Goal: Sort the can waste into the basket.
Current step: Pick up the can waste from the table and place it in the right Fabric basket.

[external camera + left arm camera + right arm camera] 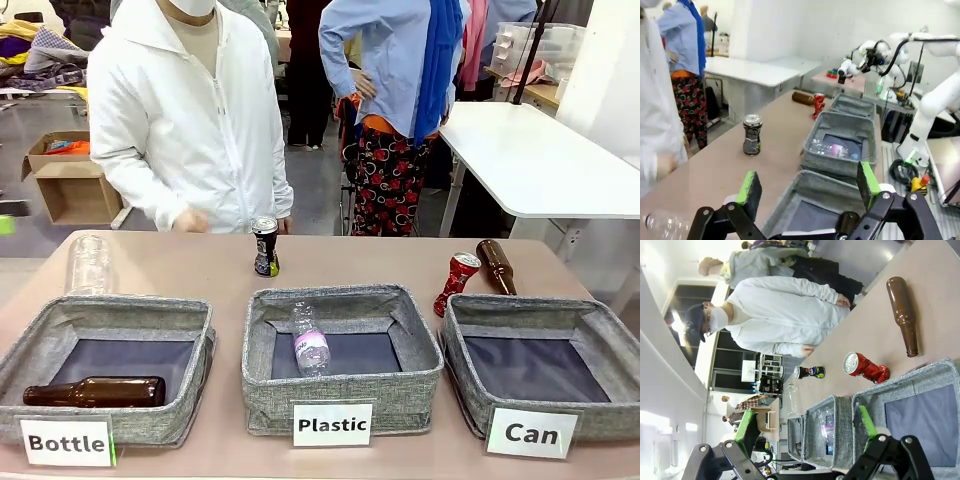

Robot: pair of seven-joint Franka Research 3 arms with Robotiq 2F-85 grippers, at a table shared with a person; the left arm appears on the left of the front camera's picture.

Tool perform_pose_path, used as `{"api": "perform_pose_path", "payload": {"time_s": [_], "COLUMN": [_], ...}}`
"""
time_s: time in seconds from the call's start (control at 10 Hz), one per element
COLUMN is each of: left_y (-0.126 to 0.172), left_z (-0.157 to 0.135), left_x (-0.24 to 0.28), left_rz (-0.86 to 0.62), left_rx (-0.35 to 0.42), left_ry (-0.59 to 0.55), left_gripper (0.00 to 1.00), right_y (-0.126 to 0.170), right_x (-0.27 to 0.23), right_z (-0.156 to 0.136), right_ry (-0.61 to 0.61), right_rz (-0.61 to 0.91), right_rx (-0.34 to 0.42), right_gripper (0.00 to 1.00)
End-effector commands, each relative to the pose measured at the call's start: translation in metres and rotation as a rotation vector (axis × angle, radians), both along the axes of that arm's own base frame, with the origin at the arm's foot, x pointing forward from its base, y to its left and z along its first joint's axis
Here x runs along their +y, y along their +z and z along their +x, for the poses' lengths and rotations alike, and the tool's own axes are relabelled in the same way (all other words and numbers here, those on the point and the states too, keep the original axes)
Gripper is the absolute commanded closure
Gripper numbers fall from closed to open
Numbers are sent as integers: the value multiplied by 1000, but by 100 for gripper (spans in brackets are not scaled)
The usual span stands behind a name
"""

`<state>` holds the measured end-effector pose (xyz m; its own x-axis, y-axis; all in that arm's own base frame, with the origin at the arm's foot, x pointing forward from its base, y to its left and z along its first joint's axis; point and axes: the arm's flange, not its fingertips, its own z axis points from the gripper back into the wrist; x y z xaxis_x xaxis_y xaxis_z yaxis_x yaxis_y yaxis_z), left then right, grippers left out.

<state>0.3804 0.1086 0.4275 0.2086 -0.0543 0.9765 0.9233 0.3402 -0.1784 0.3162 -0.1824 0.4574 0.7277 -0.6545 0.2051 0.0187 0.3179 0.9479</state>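
A black can (265,245) with a silver top stands upright at the table's far middle, near the person's hand (190,220). A dented red can (456,283) leans against the far left corner of the empty grey "Can" basket (600,422) at the right. In the left wrist view my left gripper (809,185) is open and holds nothing, over the near basket, with the black can (752,134) and red can (818,105) farther off. My right gripper (806,425) is also open and holds nothing, short of the Can basket (875,400) and the red can (865,367).
A brown glass bottle (496,266) lies beside the red can. The "Plastic" basket (260,390) holds a clear bottle (310,340). The "Bottle" basket (190,420) holds a brown bottle (95,391). A clear plastic bottle (90,263) lies at far left. A person in white stands across the table.
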Motion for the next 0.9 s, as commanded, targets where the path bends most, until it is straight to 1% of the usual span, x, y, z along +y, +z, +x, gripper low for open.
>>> {"api": "perform_pose_path", "payload": {"time_s": [0.0, 0.1, 0.2, 0.3, 0.4, 0.5, 0.6, 0.7, 0.8], "left_y": [-8, -18, -31, -41, -49, -58, -68, -66, -67], "left_z": [71, 105, 128, 149, 163, 181, 201, 213, 182], "left_x": [-52, -83, -111, -138, -163, -190, -209, -218, -204], "left_rz": [107, 213, 268, 350, 424, 469, 471, 454, 453], "left_rx": [44, 47, 47, 30, 2, -1, 28, 137, 8], "left_ry": [-89, 25, -11, -25, 8, -35, -77, 6, -39], "left_gripper": [0, 0, 0, 0, 0, 0, 0, 0, 0], "right_y": [-1, -1, -1, -1, -1, -1, -1, -1, -1], "right_x": [0, 0, 0, 0, 0, 0, 0, 0, 0], "right_z": [3, 3, 3, 3, 3, 3, 3, 3, 3], "right_ry": [-6, -6, -6, -6, -6, -6, -6, -6, -6], "right_rz": [6, 6, 6, 6, 6, 6, 6, 6, 6], "right_rx": [-35, -35, -35, -35, -35, -35, -35, -35, -35], "right_gripper": [0, 0, 0, 0, 0, 0, 0, 0, 0]}}
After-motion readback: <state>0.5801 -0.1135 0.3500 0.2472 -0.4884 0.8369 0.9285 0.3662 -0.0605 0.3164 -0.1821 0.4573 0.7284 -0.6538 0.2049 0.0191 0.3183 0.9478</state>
